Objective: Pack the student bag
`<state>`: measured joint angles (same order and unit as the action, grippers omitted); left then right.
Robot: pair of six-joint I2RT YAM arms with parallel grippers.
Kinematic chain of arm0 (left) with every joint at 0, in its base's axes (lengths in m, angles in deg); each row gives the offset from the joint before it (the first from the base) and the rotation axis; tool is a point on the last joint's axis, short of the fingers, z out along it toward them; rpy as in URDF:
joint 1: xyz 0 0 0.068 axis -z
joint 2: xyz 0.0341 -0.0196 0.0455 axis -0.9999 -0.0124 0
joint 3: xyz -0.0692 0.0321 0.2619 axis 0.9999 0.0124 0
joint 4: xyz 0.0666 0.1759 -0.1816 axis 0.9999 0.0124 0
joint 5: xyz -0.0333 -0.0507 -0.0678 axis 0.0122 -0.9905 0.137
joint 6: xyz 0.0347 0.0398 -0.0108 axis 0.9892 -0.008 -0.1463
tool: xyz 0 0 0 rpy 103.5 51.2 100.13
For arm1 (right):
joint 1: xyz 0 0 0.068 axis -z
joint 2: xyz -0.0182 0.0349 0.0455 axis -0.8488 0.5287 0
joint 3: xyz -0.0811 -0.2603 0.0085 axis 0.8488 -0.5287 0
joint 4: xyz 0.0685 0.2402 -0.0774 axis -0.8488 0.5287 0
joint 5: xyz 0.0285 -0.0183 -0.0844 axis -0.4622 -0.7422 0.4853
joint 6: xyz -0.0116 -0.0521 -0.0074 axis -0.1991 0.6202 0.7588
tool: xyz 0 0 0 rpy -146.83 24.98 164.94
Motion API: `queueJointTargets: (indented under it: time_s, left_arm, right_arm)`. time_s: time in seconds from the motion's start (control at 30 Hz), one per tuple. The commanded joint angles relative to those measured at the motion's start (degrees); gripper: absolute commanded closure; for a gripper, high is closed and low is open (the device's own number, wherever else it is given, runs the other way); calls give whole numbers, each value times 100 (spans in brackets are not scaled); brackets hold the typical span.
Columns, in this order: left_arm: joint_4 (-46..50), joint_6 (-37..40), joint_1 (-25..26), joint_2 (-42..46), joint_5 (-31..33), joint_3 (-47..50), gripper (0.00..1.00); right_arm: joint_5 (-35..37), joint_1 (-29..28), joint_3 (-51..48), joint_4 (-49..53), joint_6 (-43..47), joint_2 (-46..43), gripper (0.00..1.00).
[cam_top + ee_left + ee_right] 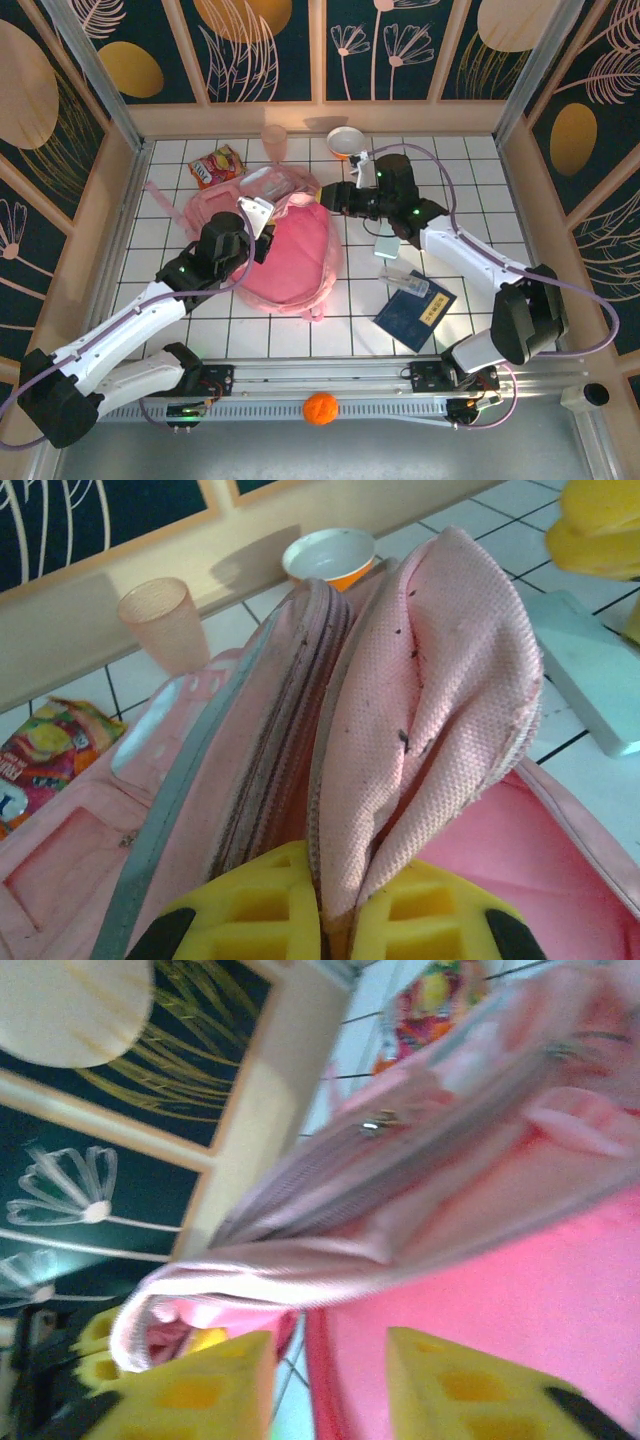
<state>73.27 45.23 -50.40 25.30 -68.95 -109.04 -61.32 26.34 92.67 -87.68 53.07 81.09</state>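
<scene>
The student bag (pixel 290 255), a large pink backpack, lies in the middle of the white tiled table. My left gripper (pixel 262 216) sits at the bag's upper left edge. In the left wrist view it (pixel 335 920) is shut on a fold of the bag's pale pink flap (pixel 430 680), which stands up ahead of the fingers. My right gripper (pixel 326 196) is at the bag's upper right corner. In the right wrist view its (pixel 330 1380) yellow fingers stand apart, open, with the bag's pink side (pixel 500 1260) and red edge just past them.
A snack packet (pixel 216 166), a pink cup (pixel 274 141) and an orange-and-white bowl (pixel 345 142) stand along the back wall. A white box (pixel 388 247), a clear item (pixel 405 282) and a blue book (pixel 415 312) lie right of the bag. An orange ball (pixel 320 408) rests on the front rail.
</scene>
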Motion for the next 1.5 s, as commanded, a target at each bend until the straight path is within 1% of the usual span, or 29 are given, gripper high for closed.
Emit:
queueJointTargets:
  time_s: [0.0,0.13,0.2,0.27,0.33,0.37,0.43,0.47,0.5,0.53,0.6,0.67,0.73,0.8,0.87,0.97,1.07,1.17,1.33,1.47]
  left_arm:
    - [-129,-289,-58,-20,235,68,100]
    - [-377,-387,-61,-5,79,212,100]
    - [-479,-267,-59,-33,-152,304,100]
    - [-473,-127,-72,-115,-477,370,100]
    - [-295,38,-58,-265,-883,392,94]
    - [-149,111,-58,-354,-1057,391,87]
    - [78,321,-58,-442,-1432,382,52]
    - [118,355,-57,-421,-1617,398,39]
    - [92,270,-60,-376,-1650,423,32]
    - [39,138,-57,-311,-1663,451,28]
    - [12,-49,-57,-196,-1909,462,23]
    - [57,-288,-57,-75,-2102,461,21]
    - [67,-592,-57,15,-2077,498,19]
    - [-47,-1045,-59,117,-1800,604,18]
    - [-257,-1297,-60,164,-1793,742,17]
    - [-643,-1542,-58,71,-1823,923,17]
    - [-798,-1624,-64,-148,-1895,914,16]
    - [-860,-1644,-57,-321,-1864,849,15]
    - [-1013,-1624,-57,-372,-1671,874,14]
    - [-1134,-1598,-57,-422,-1652,917,13]
  right_arm:
    - [877,223,25,1037,428,-528,56]
    - [1714,512,-99,2336,562,-1075,51]
    - [2098,724,-240,2938,546,-1374,50]
    - [2317,962,-450,3334,473,-1653,50]
    - [2329,1258,-736,3536,352,-1955,49]
    - [2297,1426,-903,3600,292,-2136,48]
    - [2275,1736,-1198,3697,90,-2403,47]
    - [2299,1911,-1356,3781,-84,-2520,47]
    - [2272,2067,-1495,3827,-203,-2630,47]
    - [2219,2207,-1677,3878,-337,-2762,47]
    - [2141,2424,-1930,3983,-597,-3027,46]
    - [2069,2437,-2161,4083,-867,-3302,46]
    - [1958,2336,-2386,4104,-1175,-3542,46]
    - [1895,2085,-2669,4067,-1514,-3731,46]
    - [1935,1710,-2893,3947,-1845,-3802,46]
    - [1932,1143,-3231,3457,-2272,-3608,46]
    - [1956,795,-3386,2929,-2483,-3184,46]
    - [2072,752,-3431,2530,-2432,-2768,46]
    - [2185,908,-3258,2093,-2136,-2090,47]
    - [2254,1233,-3089,1806,-1853,-1728,47]
